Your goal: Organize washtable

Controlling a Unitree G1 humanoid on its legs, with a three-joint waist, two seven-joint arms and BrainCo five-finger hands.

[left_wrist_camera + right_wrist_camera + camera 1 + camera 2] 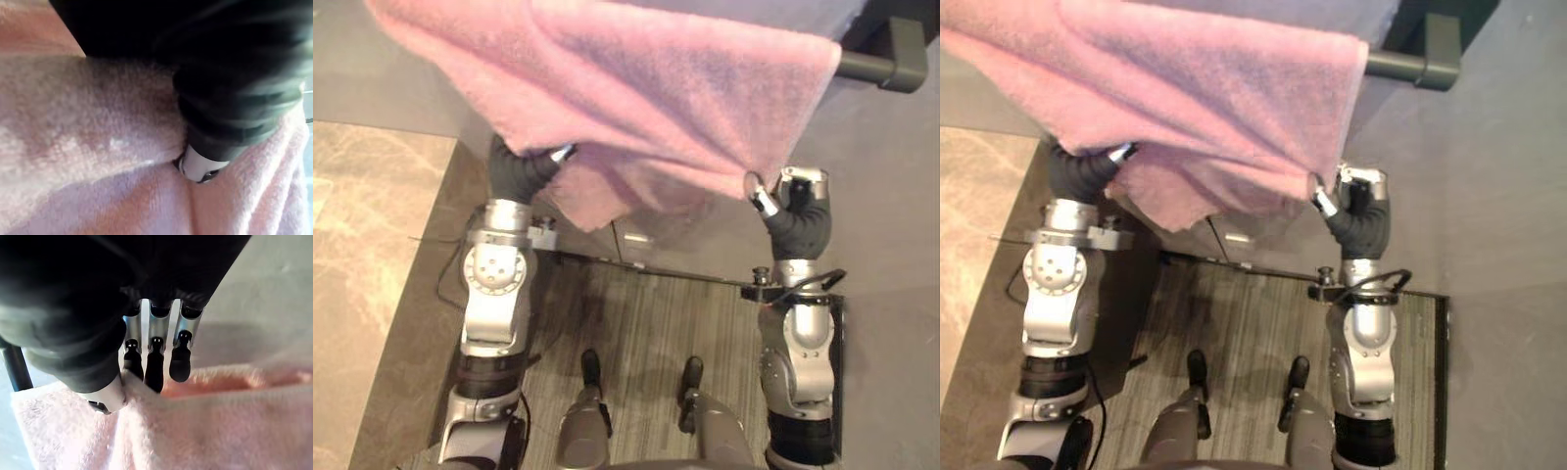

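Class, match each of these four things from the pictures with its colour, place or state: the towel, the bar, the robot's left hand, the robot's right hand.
Things:
1 towel
2 bar
3 left hand
4 right hand

Descriptions:
A pinches the towel's corner
B pink
C dark, juts out beside the towel
D partly tucked beneath the towel's lower edge

Pairs: 1-B; 2-C; 3-D; 4-A

Top and left of towel (pixel 636 98) cut off by picture edge. Left hand (pixel 519 171) mostly buried under towel fold, grip unreadable. Rail (pixel 886 67) largely hidden behind towel, up and outward from right hand (pixel 798 220) fingers (pixel 154 367).
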